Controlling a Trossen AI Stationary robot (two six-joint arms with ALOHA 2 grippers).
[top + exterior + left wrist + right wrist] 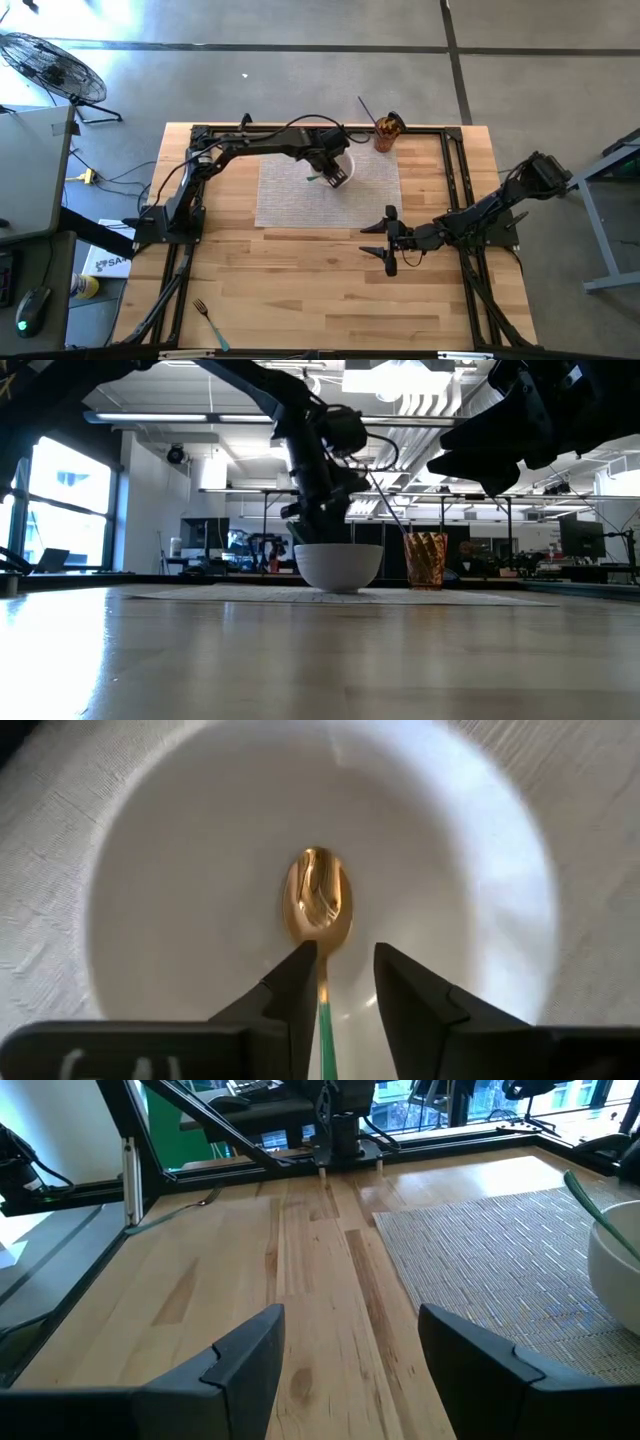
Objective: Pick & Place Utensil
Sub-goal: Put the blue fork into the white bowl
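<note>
Directly below the left gripper (338, 982), inside the white bowl (150, 870), a gold spoon with a green handle (318, 905) is seen: its gold head rests on the bowl's bottom, while the green handle rises between the two fingers. The fingers stand narrowly apart; whether the handle is pinched or already loose cannot be told from the wrist view. The placing is judged nearly complete, since the spoon's head is already down in the bowl; what is left, if anything, is the release and the withdrawal of the arm.

The right gripper (389, 238) is parked well apart from the bowl, over bare wood beside the woven placemat (290, 200), its fingers spread wide and nothing held.

Counted: one bowl, one spoon, one placemat, one amber glass (387, 132) with a thin stick standing in it beyond the bowl, and one fork (207, 318) lying far off near the table's front edge, untouched.
</note>
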